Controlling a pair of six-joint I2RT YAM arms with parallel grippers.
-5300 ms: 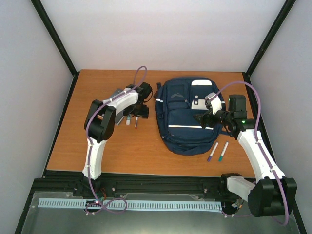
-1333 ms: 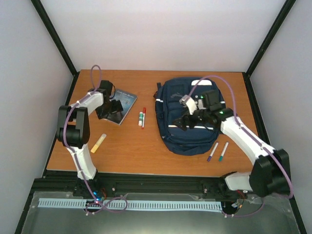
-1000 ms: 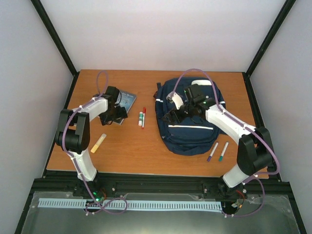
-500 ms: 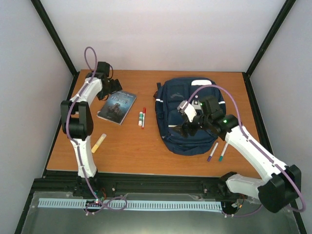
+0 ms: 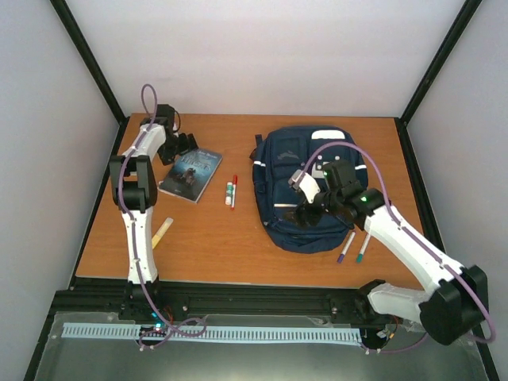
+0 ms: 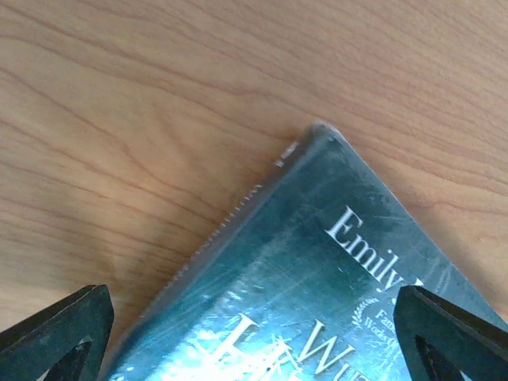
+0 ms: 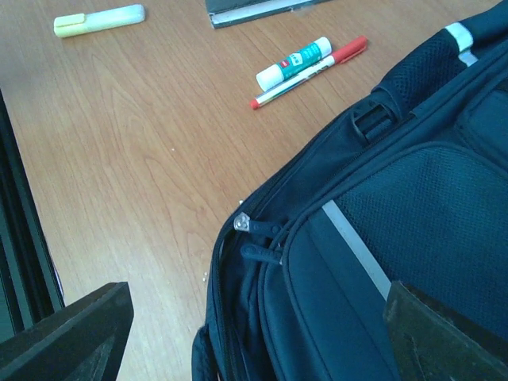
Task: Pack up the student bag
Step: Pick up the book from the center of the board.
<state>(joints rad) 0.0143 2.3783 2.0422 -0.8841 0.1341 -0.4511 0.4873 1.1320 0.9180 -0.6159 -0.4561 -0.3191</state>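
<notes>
The book [image 6: 333, 286] had a dark, shiny cover. White letters on it said "Emily". Under that stood a big "W" and part of another big letter, but the rest was cut off. Some tiny words beside them were too small to read. The glue stick [image 7: 294, 63] had a green label, and its writing was too small to read too.

The student bag [image 5: 305, 186] lay flat on the right half of the desk [image 5: 238, 246], with its top at the far edge. There was one bag and one book. The one glue stick and one red pen [image 7: 309, 71] lay side by side between the book and the bag. One yellow highlighter [image 5: 160, 233] lay near the front left. Two markers lay just beside the bag at its near right corner, one with a purple cap [image 5: 347, 247] and one with a green cap [image 5: 364, 247]. Two zip pulls [image 7: 252, 238] showed on the bag's near left corner.

The left hand [image 6: 254, 317] was above the far corner of the book, its fingers spread wide, holding nothing. The right hand [image 7: 258, 333] was above the bag's near left corner, fingers wide apart too, holding nothing.
</notes>
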